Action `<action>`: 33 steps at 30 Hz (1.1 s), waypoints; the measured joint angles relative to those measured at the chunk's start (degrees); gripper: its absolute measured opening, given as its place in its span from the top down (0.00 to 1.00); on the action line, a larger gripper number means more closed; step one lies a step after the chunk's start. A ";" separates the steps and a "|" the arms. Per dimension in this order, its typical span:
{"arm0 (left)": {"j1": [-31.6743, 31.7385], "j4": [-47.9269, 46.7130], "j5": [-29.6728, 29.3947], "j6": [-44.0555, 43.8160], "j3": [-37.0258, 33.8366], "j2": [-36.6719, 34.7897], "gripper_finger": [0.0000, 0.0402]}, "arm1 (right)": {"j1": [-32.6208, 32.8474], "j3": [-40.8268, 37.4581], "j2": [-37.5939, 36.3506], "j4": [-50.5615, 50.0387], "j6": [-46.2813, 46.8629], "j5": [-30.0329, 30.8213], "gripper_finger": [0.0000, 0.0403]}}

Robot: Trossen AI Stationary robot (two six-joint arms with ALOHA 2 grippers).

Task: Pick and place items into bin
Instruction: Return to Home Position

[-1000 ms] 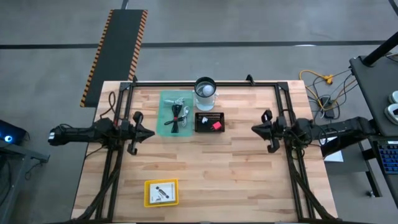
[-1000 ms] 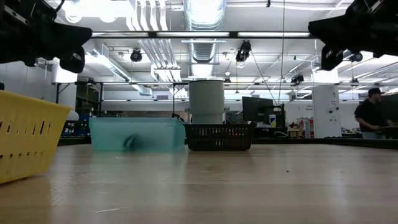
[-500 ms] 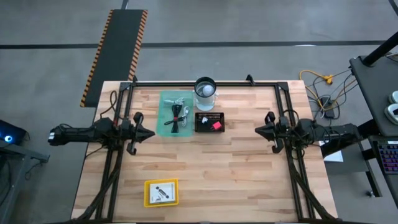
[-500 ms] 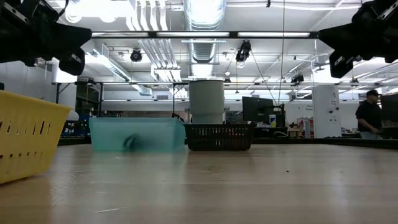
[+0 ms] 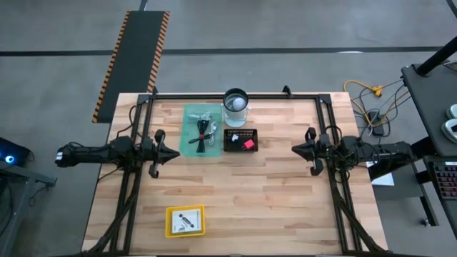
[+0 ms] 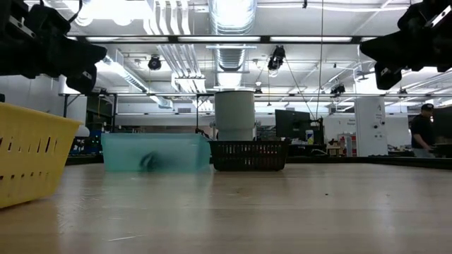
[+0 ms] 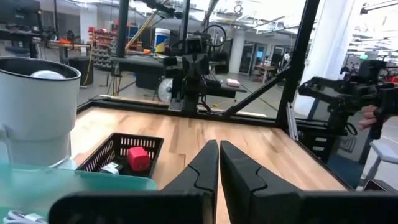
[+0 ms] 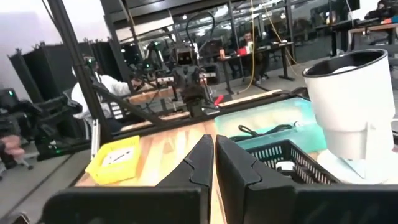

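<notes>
left gripper (image 5: 173, 152): held over the left side of the table (image 5: 278, 200), clear of the wood, pointing at the middle; fingers (image 7: 200, 169) pressed together with only a hairline slit between them; nothing held
right gripper (image 5: 295, 149): mirrored over the right side, facing the left one and well apart from it; fingers (image 8: 198, 163) likewise pressed tip to tip; nothing held
green bin (image 5: 190, 123): at the far edge, left of centre; black cables (image 5: 203, 135) lie bundled inside; pale cable (image 5: 205, 114) at its far end
black bin (image 5: 240, 131): just beside the green bin, on its right; red-pink block (image 5: 248, 143) and small white piece (image 5: 234, 139) inside
white cup (image 5: 236, 111): upright just behind the black bin; touching it or not, cannot tell; something pale and round sits in it, cannot tell what
yellow bin (image 5: 171, 221): near edge, left of centre, well apart from the other bins; white card (image 5: 187, 220) inside with small dark bits on it, too small to identify
loose items: none seen on the bare wood between the grippers
room: person (image 6: 426, 130) at far right beyond the table, seen from the low view
</notes>
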 joint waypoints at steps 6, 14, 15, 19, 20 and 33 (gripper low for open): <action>0.00 -0.39 0.02 3.28 -0.02 0.26 1.00 | 0.03 -0.01 0.17 0.03 -11.60 -1.99 0.98; 0.00 -0.69 0.00 4.49 -0.04 0.79 1.00 | 0.03 -0.01 0.31 0.06 -9.70 -1.92 0.98; 0.00 -0.33 -0.01 4.62 -0.07 0.82 1.00 | 0.03 -0.01 0.32 0.04 -9.28 -1.92 0.98; 0.00 -0.47 0.00 4.46 0.02 0.85 1.00 | 0.03 -0.01 0.30 0.04 -9.44 -1.92 0.98; 0.00 -0.44 0.00 4.45 0.02 0.91 1.00 | 0.03 -0.01 0.30 0.04 -9.49 -1.92 0.98; 0.00 -0.45 -0.02 4.39 0.02 1.07 1.00 | 0.03 -0.01 0.30 0.07 -9.27 -1.92 0.98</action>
